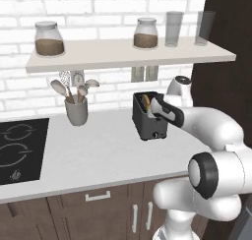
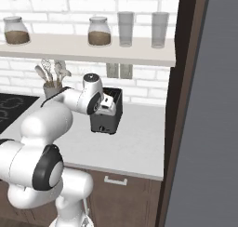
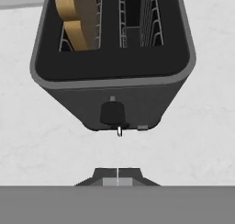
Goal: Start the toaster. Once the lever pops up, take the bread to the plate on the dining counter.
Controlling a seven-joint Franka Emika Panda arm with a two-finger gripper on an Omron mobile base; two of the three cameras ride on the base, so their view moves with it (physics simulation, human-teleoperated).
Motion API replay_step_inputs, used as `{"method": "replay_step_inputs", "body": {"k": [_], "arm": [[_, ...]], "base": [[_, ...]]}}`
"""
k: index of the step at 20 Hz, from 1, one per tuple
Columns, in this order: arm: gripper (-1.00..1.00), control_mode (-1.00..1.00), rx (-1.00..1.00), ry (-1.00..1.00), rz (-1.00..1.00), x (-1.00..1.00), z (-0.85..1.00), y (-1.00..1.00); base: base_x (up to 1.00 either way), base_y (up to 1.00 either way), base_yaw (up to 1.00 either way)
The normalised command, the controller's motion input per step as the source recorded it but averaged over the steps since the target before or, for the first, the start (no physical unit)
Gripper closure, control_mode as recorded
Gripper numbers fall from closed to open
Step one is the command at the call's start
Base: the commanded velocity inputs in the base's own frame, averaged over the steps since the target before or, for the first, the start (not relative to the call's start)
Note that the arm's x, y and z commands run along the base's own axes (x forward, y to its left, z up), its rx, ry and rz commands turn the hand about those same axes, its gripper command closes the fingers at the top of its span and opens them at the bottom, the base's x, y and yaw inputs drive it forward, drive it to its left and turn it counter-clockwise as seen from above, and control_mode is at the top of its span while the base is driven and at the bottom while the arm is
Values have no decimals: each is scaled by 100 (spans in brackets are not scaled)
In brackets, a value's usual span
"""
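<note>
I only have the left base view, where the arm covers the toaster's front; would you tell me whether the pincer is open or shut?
Observer: In the hand view the pincer is shut, its jaws pressed together.
Operator: Thank you. Is it touching the lever?
Observer: No. Bare counter shows between it and the black lever, which sits low on the toaster front.
Operator: Is the second slot in use?
Observer: No. The bread stands in one slot, and the other slot is empty.
</note>
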Motion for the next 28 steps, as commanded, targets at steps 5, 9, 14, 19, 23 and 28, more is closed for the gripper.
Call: {"method": "replay_step_inputs", "body": {"k": [5, 9, 14, 19, 23, 28], "arm": [[100, -100, 0, 0, 0, 21, -15, 0], [100, -100, 1, 0, 0, 24, -11, 0], [100, -100, 0, 0, 0, 17, -14, 0], [100, -100, 0, 0, 0, 24, -8, 0], [100, -100, 0, 0, 0, 25, -6, 0], [100, -100, 0, 0, 1, 31, -1, 0]], "base": [[0, 0, 0], [0, 0, 0], [0, 0, 0], [0, 0, 0], [0, 0, 0], [0, 0, 0]]}}
